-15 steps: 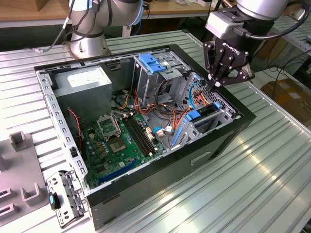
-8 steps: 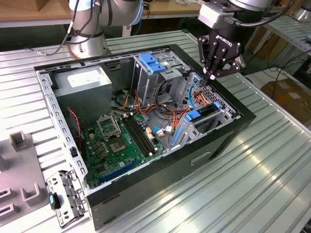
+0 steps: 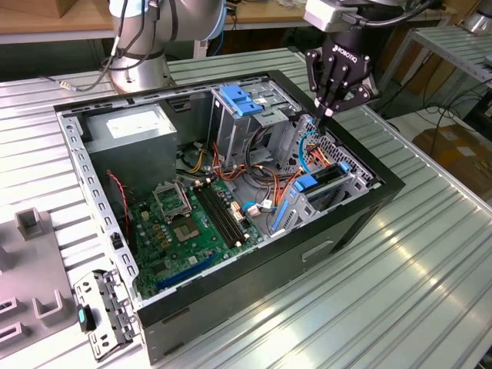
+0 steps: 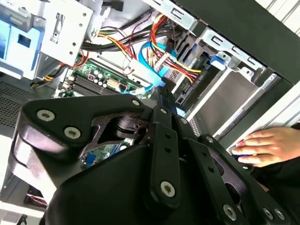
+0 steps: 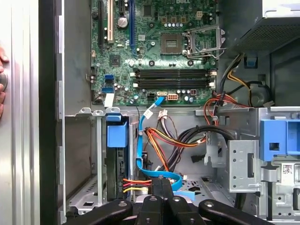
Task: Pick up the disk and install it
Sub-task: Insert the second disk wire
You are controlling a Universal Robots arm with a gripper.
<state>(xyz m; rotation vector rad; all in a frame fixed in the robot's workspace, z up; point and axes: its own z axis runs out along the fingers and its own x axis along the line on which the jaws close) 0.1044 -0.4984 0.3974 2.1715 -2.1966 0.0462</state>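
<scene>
Exterior view: the end effector (image 3: 326, 114) is seen closed on the blue cable, above the open computer case (image 3: 384, 188); the disk (image 3: 327, 178) is seated in its bay.

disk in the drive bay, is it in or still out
In. The dark flat metal disk with blue plastic carrier stands slotted in the grey metal bay, cables plugged into its end; the black pincer hovers above, closed on the blue cable.
</scene>
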